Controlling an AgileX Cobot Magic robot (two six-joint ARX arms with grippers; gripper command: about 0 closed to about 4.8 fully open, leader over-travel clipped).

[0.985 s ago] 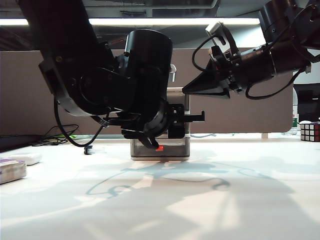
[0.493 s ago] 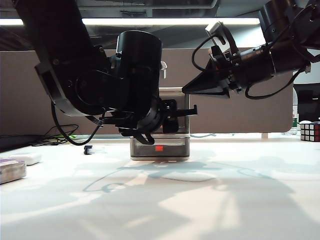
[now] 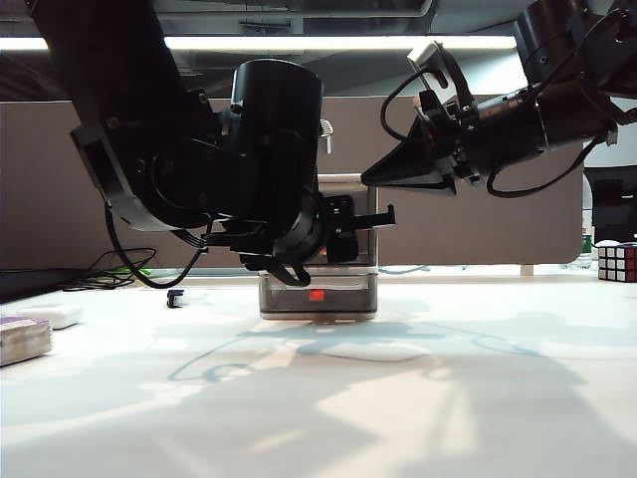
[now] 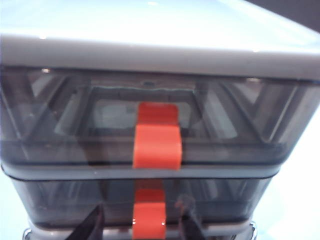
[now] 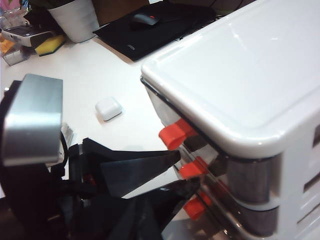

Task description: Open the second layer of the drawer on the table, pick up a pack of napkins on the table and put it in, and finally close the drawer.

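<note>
Drawer unit: small three-tier desktop drawer [image 3: 318, 294] with smoky grey translucent trays in a pale grey frame, standing mid-table on the plain white tabletop [image 3: 418, 398]
Middle tray: second layer [image 4: 145, 200] shut flush, its red-orange tab handle [image 4: 148, 220] straight ahead in my left wrist view
Napkins: soft pale pack with a purple top [image 3: 22, 339] lying at the table's far left edge, well apart from the drawer
My left claw: left gripper [image 4: 142, 227] level at the drawer front, dark fingertips [image 4: 91, 226] parted either side of the middle tab, holding nothing
My right claw: right gripper [image 3: 383, 177] hanging above the drawer's upper right corner, tips pressed together, empty
Since a second ago: my left arm has edged leftward, uncovering more of the bottom handle [image 3: 317, 295]; the right one has stayed put
</note>
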